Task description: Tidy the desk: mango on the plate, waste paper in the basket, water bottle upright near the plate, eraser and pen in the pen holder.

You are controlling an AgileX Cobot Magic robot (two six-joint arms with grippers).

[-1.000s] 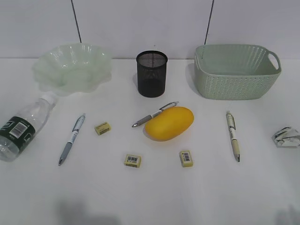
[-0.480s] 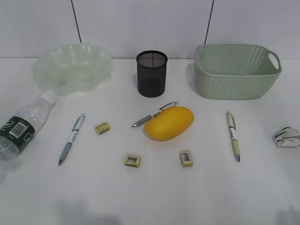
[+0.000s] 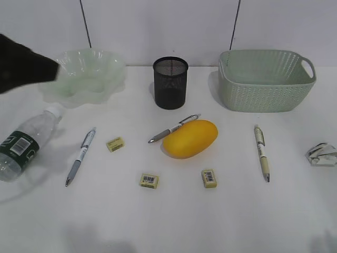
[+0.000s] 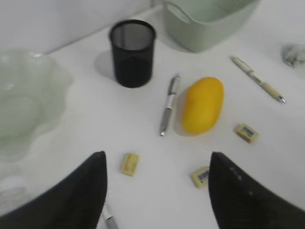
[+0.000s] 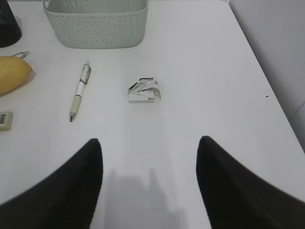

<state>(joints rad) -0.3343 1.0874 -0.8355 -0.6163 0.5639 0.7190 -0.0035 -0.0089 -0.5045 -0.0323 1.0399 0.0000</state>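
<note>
The mango (image 3: 190,138) lies mid-desk beside a grey pen (image 3: 174,128). The plate (image 3: 84,75) stands back left, the pen holder (image 3: 170,83) back centre and the basket (image 3: 266,79) back right. The water bottle (image 3: 26,141) lies on its side at the left. The waste paper (image 3: 321,154) lies far right. Three yellow erasers (image 3: 115,144), (image 3: 149,181), (image 3: 209,178) lie at the front. My left gripper (image 4: 157,155) is open and empty, high at the far left. My right gripper (image 5: 150,140) is open and empty, short of the waste paper (image 5: 144,90).
A blue-grey pen (image 3: 80,156) lies left of the erasers and a beige pen (image 3: 261,153) lies right of the mango. My left arm (image 3: 23,66) shows as a dark blur over the plate's left side. The desk's right edge (image 5: 267,76) runs past the paper.
My left arm has come into the exterior view from the left, in front of the plate's left side, and casts a shadow near the bottle. No object has moved.
</note>
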